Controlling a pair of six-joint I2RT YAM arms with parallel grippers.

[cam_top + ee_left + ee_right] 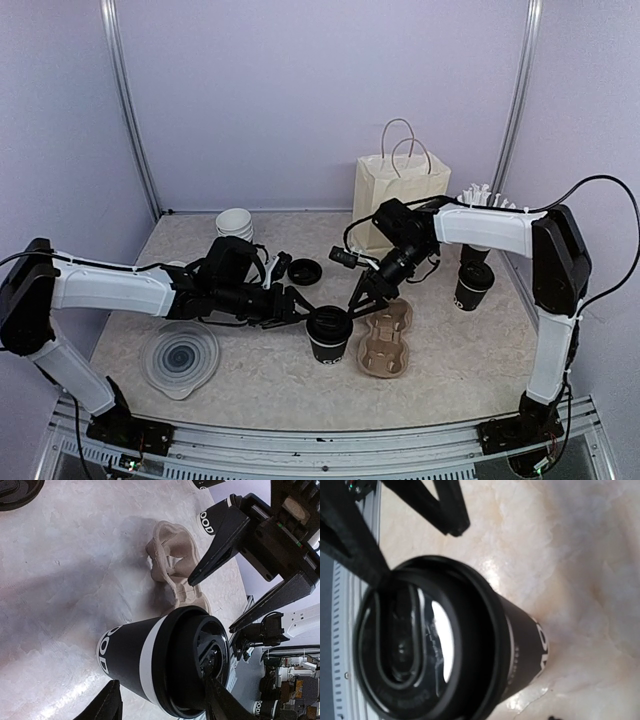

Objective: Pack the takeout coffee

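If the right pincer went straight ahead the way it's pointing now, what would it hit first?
Most likely the lidded coffee cup. The right pincer angles down toward its lid, and in the right wrist view one finger lines up with the lid's rim. Depth is unclear, so contact can't be confirmed.

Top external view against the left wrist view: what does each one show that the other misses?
Only the top view shows the paper bag, the stack of lidless cups and the clear plastic item. Only the left wrist view shows the white band around the lidded cup. Both show that cup, the pulp tray and the open right gripper.
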